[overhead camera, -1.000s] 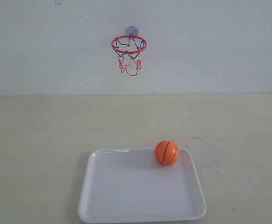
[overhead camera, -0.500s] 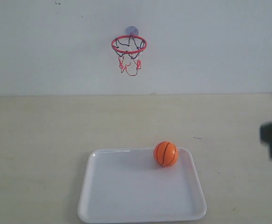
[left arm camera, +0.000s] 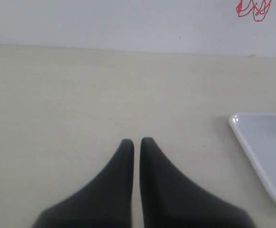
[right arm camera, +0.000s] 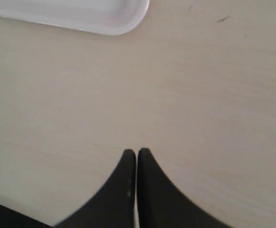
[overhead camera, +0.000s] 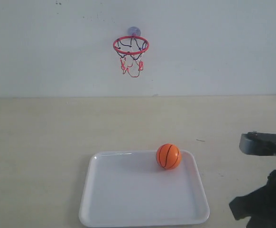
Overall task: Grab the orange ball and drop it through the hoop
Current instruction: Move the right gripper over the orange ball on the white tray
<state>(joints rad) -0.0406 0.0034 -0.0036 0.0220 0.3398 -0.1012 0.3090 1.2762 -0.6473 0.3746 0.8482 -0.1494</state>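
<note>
The orange ball [overhead camera: 168, 156] rests on the far right part of a white tray [overhead camera: 128, 199] in the exterior view. The hoop [overhead camera: 131, 45], red ring with black-and-red net, hangs on the back wall above it; a scrap of its red net [left arm camera: 253, 8] shows in the left wrist view. My right arm [overhead camera: 266, 190] stands at the right edge of the exterior view, right of the tray and apart from the ball. My right gripper [right arm camera: 136, 152] is shut over bare table, empty. My left gripper [left arm camera: 136, 141] is shut and empty, left of the tray.
A corner of the white tray [right arm camera: 105, 19] shows in the right wrist view, and its edge [left arm camera: 261, 147] in the left wrist view. The pale wooden table [overhead camera: 43, 142] runs back to a white wall [overhead camera: 223, 47].
My right arm has come into the exterior view from the right edge and moved inward and lower, toward the tray's right side. The ball and tray have not moved.
</note>
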